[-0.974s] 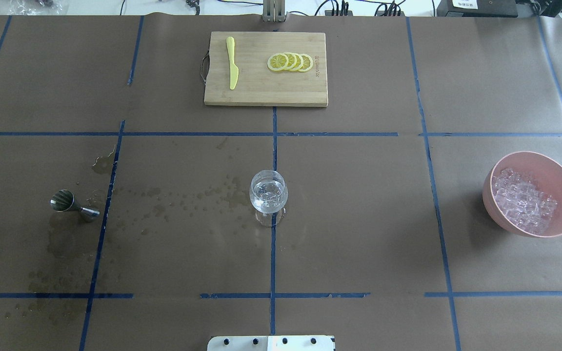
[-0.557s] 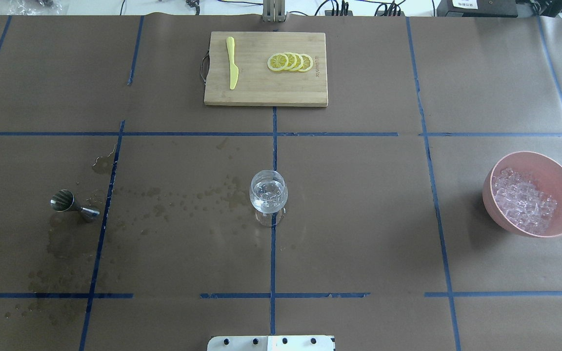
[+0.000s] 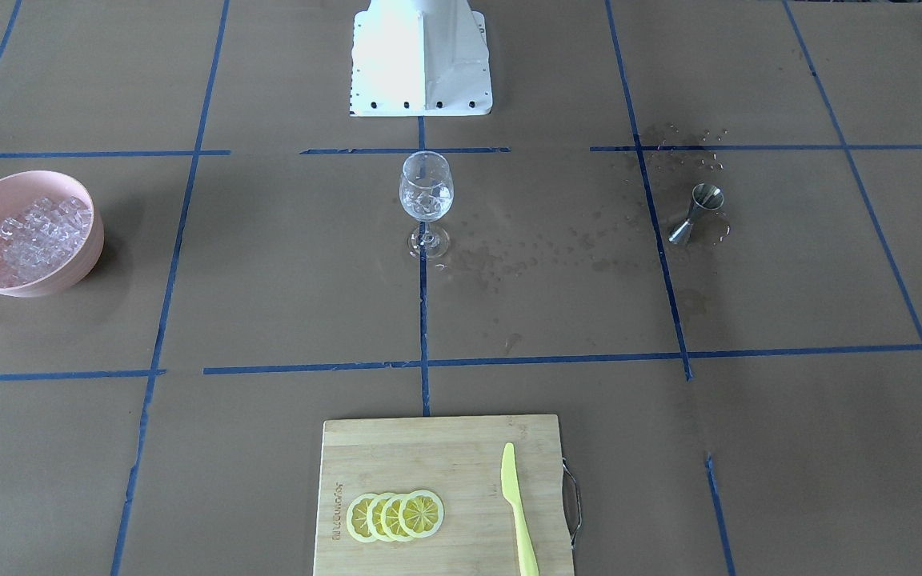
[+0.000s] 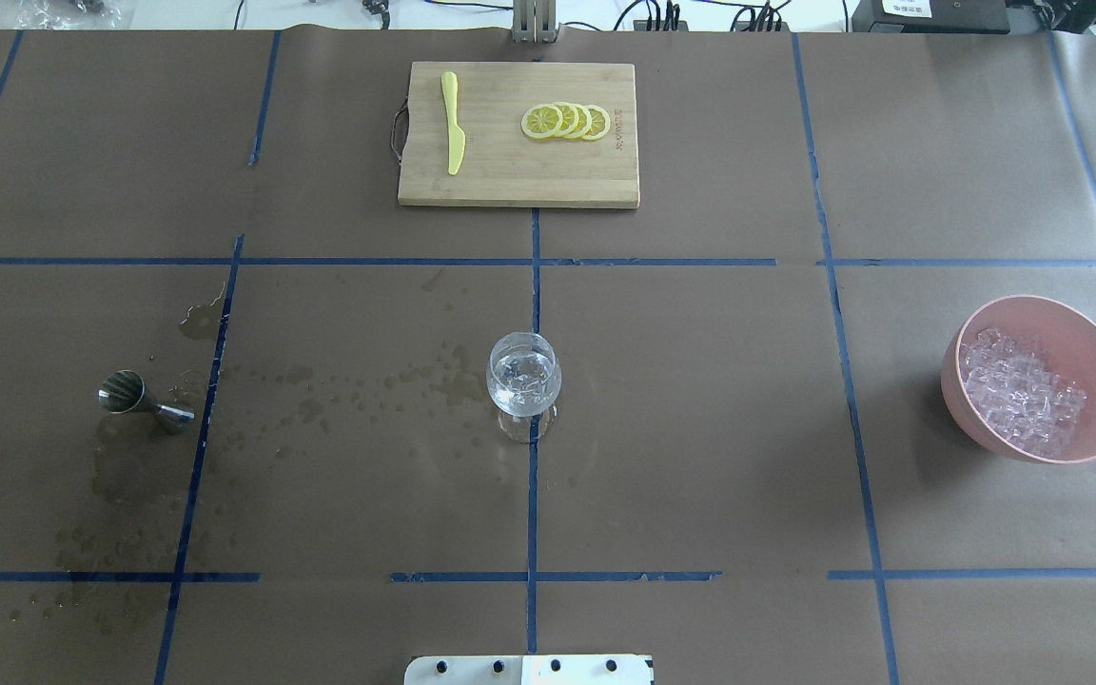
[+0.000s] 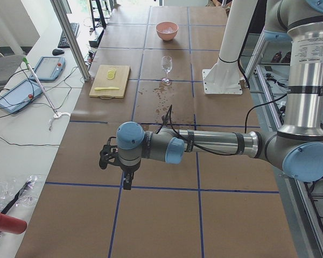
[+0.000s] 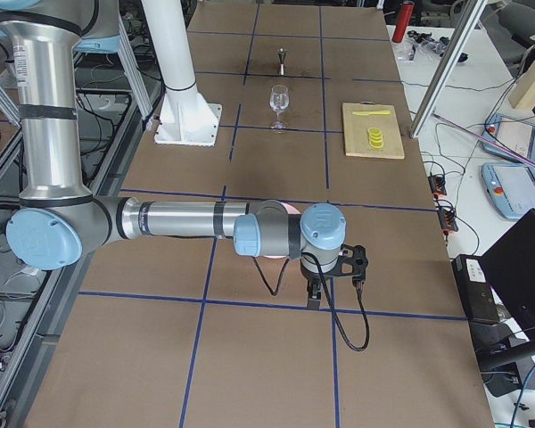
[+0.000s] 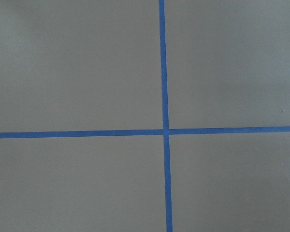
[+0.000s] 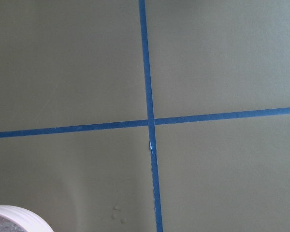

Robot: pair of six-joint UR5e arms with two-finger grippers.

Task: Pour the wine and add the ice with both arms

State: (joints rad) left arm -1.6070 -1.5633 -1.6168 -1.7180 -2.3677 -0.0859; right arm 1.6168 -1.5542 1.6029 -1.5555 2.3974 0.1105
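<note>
Overhead view, L to R. At 9 o'clock from centre, a small steel hourglass jigger [image 4: 144, 401] is seen, apparently upright, on the brown paper-covered table [image 4: 700, 457]. Dark wet stains [image 4: 367, 385] are spread btwn it and the centre.

At centre a clear stemmed wine glass [image 4: 523, 381] is stood, w/ clear ice cubes [image 4: 521, 373] inside; the wine itself cannot be made out.

At 12 o'clock a bamboo cutting board [image 4: 510, 185] is laid, w/ a yellow plastic knife [image 4: 453, 124] and four lemon slices [image 4: 567, 122].

At 3 o'clock a pink round bowl [image 4: 955, 404] is filled w/ an ice heap [image 4: 1024, 400].

Both arms are shown in side views only, well apart from the glass. The L gripper [image 5: 126, 180] and the R gripper [image 6: 314, 292] are empty; for both, opening cannot be told.

Pouring and icing are judged done, or nearly. Parking is judged the step in hand. Arms should be kept high and wide of the top-heavy glass, and the R arm kept off the bowl rim.

A brand mark is burnt along the board's 3 o'clock edge, too small to be read. No other writing is legible.
</note>
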